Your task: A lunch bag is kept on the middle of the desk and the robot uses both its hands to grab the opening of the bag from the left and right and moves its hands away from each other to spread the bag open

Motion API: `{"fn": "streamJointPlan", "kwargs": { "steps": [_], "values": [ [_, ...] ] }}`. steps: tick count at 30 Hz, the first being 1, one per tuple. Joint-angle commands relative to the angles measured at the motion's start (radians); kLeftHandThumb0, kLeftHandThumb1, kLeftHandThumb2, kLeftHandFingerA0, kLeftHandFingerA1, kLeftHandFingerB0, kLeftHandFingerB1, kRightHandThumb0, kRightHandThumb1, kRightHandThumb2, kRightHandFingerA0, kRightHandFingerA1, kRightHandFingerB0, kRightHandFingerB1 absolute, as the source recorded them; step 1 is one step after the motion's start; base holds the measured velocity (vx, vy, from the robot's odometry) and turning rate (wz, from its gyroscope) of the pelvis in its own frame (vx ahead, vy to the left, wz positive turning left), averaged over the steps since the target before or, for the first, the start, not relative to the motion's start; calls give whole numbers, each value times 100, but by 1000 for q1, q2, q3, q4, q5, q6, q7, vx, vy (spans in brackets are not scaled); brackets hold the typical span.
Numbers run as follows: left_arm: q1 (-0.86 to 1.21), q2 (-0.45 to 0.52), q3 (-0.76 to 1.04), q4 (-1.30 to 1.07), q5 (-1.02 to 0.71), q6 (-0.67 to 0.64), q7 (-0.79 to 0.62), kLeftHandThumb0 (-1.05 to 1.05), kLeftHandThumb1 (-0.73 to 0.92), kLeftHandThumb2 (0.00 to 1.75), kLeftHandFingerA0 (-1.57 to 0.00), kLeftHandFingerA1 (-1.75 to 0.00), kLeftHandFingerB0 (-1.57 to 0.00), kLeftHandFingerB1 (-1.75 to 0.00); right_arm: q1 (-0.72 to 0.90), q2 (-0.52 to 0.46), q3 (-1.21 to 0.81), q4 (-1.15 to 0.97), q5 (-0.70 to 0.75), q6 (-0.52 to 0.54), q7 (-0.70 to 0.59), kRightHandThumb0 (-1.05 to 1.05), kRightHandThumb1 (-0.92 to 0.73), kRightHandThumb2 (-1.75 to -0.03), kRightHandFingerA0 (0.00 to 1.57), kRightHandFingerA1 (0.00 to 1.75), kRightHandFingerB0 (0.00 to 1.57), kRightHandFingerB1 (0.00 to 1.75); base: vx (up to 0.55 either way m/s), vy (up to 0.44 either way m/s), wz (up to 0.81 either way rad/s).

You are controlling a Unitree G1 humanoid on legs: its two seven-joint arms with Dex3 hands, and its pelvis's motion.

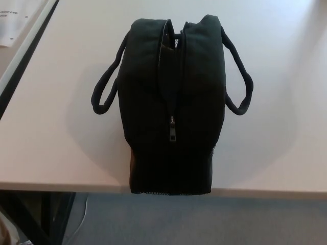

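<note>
Looking down from the head view, the lunch bag sits mid-desk, its near end overhanging the six o'clock edge. The zipper pull rests near centre, the slit open toward twelve o'clock. Neither hand shows, so their fingers cannot be judged. The reach seems not yet begun; next, each hand should approach the opening from nine and three o'clock.

You're looking at a lunch bag of matt black cloth, softly padded, with rounded cloth handles of the same dull finish. Its zipper pull looks like dark metal with a faint sheen. A mesh trim shows at the near end. The tabletop under it is smooth, pale and matt, like laminate. The floor looks like grey carpet.
</note>
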Motion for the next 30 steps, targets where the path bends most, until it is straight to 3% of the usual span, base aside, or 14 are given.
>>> {"fn": "streamJointPlan", "kwargs": {
  "steps": [1,2,3,5,6,7,10,14,17,18,20,24,25,30],
  "values": [
    [68,50,66,-94,29,-466,140,2,38,87,-26,-54,-10,-47,44,-46,35,-83,-211,-400,-326,-23,-52,-56,24,35,23,30,0,0,0],
    [58,49,79,-84,26,-505,149,3,38,88,-24,-54,-9,-47,47,-46,10,-110,-211,-375,-348,-19,-54,-56,20,34,18,29,0,0,0],
    [62,53,98,-100,22,-515,157,3,42,91,-14,-48,-6,-45,55,-52,-25,-131,-179,-374,-334,-9,-39,-90,4,47,5,46,0,0,0],
    [73,72,138,-128,26,-531,173,4,42,91,-11,-47,-5,-45,70,-71,-88,-169,-142,-385,-327,-5,-59,-62,15,32,14,28,0,0,0],
    [-36,86,160,-111,18,-519,193,3,43,91,-12,-48,-6,-45,-43,-84,-116,-149,-150,-372,-360,2,-41,-93,4,47,3,44,0,0,0],
    [-83,90,171,-102,15,-515,200,3,43,91,-12,-48,-6,-45,-92,-88,-127,-139,-155,-367,-374,2,-41,-93,4,47,3,44,0,0,0],
    [8,145,275,-191,32,-539,220,0,38,86,-10,-48,-3,-45,13,-207,-239,-212,-194,-447,-417,-18,-52,-57,14,31,10,27,0,0,0],
    [4,214,359,-202,14,-553,204,-2,54,57,-17,-35,-10,-27,72,-278,-338,-270,-167,-470,-379,-22,-50,-56,16,29,9,28,0,0,0],
    [-57,307,462,-232,20,-495,227,-5,49,61,-14,-48,-8,-21,9,-371,-450,-206,-74,-555,-342,-24,-46,-55,18,28,14,31,0,0,0],
    [-109,351,511,-224,-14,-471,229,-5,54,56,-51,-110,-2,-28,-40,-402,-499,-195,-36,-529,-332,-26,-44,-56,17,29,14,32,0,0,0],
    [-152,406,563,-218,-3,-464,247,-14,47,75,-19,-61,0,-15,-79,-443,-558,-208,-5,-507,-310,-32,-45,-58,16,30,14,31,0,0,0],
    [-179,505,660,-267,-49,-441,184,-15,65,59,-19,-59,0,-16,-132,-501,-657,-272,33,-501,-267,-28,-47,-55,22,30,13,28,0,0,0],
    [-236,564,700,-257,27,-441,249,-17,53,80,-5,-52,0,-12,-177,-524,-682,-274,41,-502,-267,-28,-47,-55,21,30,14,28,0,0,0],
    [-456,716,719,-118,28,-501,286,-21,68,84,-3,-26,-1,-10,-357,-576,-711,-278,51,-497,-249,-30,-51,-59,19,30,17,31,0,0,0]
  ]
}}
